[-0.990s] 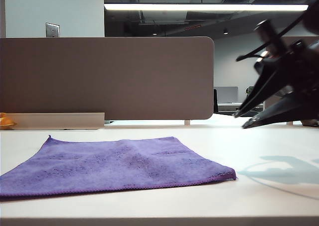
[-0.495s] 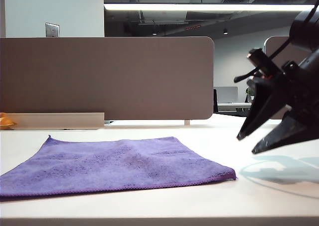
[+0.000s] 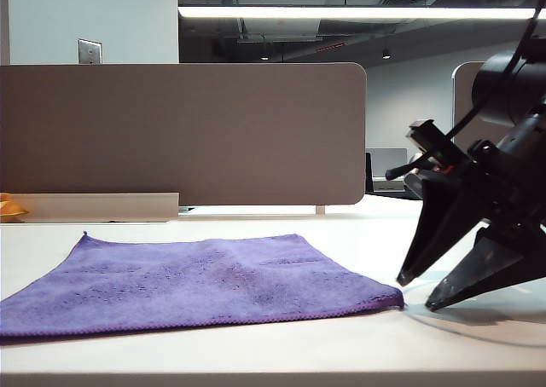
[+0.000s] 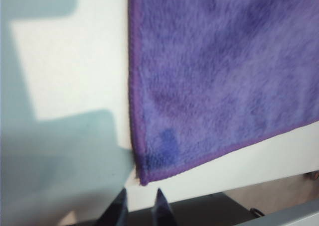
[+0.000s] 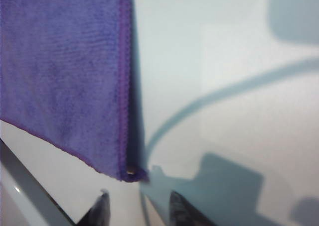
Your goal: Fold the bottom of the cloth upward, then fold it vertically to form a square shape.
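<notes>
We've got the cloth (image 3: 205,280) lying flat on the table (image 3: 281,344), so both near corners are easy targets. Our right gripper (image 3: 418,291) sits beside its corner, jaws apart and empty; our left gripper (image 4: 139,202), jaws narrowly apart, lines up on the other.

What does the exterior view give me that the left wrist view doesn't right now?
Only the exterior view shows the right end effector, jaws apart, just off the cloth's near right corner, plus the grey partition behind the table.

Only the left wrist view shows the left end effector, fingertips slightly apart just off the cloth's other near corner, and the darker patch close to that corner.

Both show the purple cloth lying flat on the white table, not yet folded.
</notes>
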You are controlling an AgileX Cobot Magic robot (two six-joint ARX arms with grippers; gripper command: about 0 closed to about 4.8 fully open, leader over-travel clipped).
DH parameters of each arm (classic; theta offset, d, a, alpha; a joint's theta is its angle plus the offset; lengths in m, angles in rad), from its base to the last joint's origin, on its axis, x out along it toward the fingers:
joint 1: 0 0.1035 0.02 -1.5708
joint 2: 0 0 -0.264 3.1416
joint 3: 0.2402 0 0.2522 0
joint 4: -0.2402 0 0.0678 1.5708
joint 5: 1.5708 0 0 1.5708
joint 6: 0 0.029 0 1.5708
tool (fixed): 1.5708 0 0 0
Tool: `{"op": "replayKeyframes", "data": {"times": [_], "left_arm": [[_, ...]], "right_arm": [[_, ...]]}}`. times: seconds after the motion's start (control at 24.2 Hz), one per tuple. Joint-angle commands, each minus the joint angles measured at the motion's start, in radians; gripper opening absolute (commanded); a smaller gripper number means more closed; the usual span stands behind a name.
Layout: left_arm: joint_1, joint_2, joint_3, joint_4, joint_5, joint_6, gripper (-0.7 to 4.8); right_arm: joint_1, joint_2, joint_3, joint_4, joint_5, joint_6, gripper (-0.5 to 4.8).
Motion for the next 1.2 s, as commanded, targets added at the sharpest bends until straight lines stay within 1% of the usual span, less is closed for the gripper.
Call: {"op": "replayKeyframes", "data": {"times": [0.04, 0.25, 0.54, 0.62, 0.74, 0.91, 1.03, 1.2], "left_arm": [[-0.01, 0.037, -0.001, 0.019, -0.012, -0.001, 0.69], [-0.01, 0.109, -0.001, 0.067, -0.014, -0.003, 0.69], [-0.01, 0.124, -0.001, 0.104, -0.03, -0.005, 0.68], [-0.01, 0.124, -0.001, 0.113, -0.03, -0.024, 0.69], [-0.01, 0.124, -0.001, 0.117, -0.028, -0.026, 0.69], [-0.01, 0.127, -0.001, 0.122, -0.014, -0.027, 0.68], [-0.01, 0.147, -0.001, 0.124, 0.016, -0.027, 0.68], [-0.023, 0.232, -0.001, 0.141, 0.03, -0.024, 0.69]], "right_arm": [[0.006, 0.01, 0.006, 0.003, 0.0, -0.007, 1.59], [0.006, 0.01, 0.007, 0.018, 0.0, -0.007, 1.6], [0.006, 0.01, 0.007, 0.08, -0.018, -0.005, 1.59], [0.006, 0.01, 0.007, 0.097, -0.02, -0.002, 1.59], [0.006, 0.01, 0.007, 0.113, -0.021, -0.002, 1.59], [0.006, 0.01, 0.007, 0.154, -0.037, -0.001, 1.59], [0.006, 0.011, 0.007, 0.175, -0.041, 0.006, 1.59], [0.006, 0.047, 0.007, 0.161, -0.052, 0.006, 1.59]]}}
